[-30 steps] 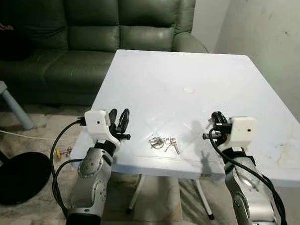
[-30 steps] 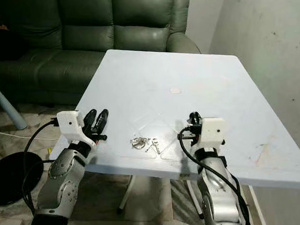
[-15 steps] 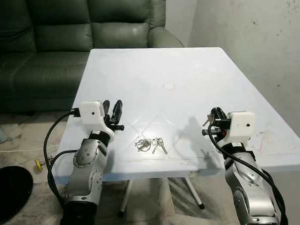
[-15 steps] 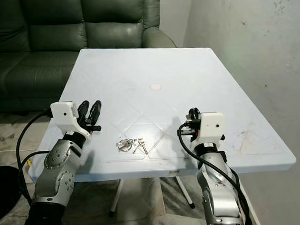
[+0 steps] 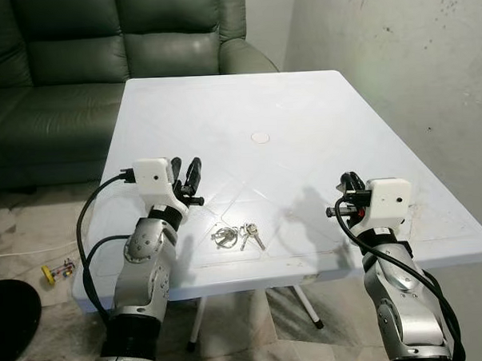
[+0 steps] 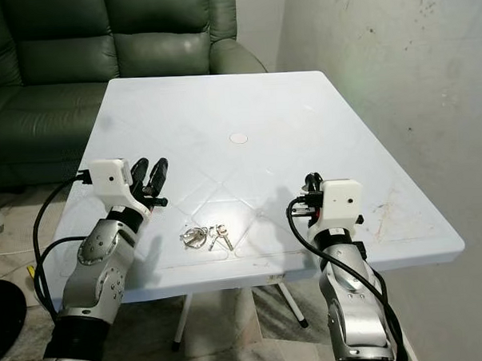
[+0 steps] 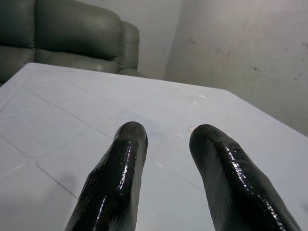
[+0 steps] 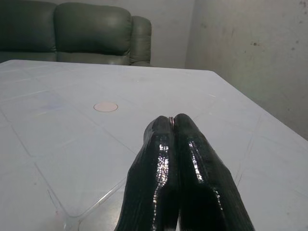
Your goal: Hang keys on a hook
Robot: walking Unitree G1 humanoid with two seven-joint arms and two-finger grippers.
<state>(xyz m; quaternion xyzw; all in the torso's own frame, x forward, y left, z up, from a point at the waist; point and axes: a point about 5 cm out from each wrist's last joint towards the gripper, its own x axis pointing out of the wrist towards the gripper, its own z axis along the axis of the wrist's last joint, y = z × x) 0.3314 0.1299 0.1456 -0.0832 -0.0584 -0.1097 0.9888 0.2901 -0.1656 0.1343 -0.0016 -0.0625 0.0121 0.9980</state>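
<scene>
keys lie flat on the white table, near its front edge, a small bunch with a ring and a couple of silvery blades fanned beside it. taking the keys as the mark: the left gripper hovers just to their left and a little farther back over the table, its two black fingers spread apart with bare table showing between them, holding nothing. the right gripper hangs well off to the right of the keys, over the table near its front edge, with its fingers pressed tight together; a thin sliver of something shows at the tips in the right wrist view, too small to tell what it is. farther back from the keys, toward the middle of the table, sits a small round pale disc. beyond the table's far edge stands a dark green leather sofa, and a grey marked wall runs along the right side.
</scene>
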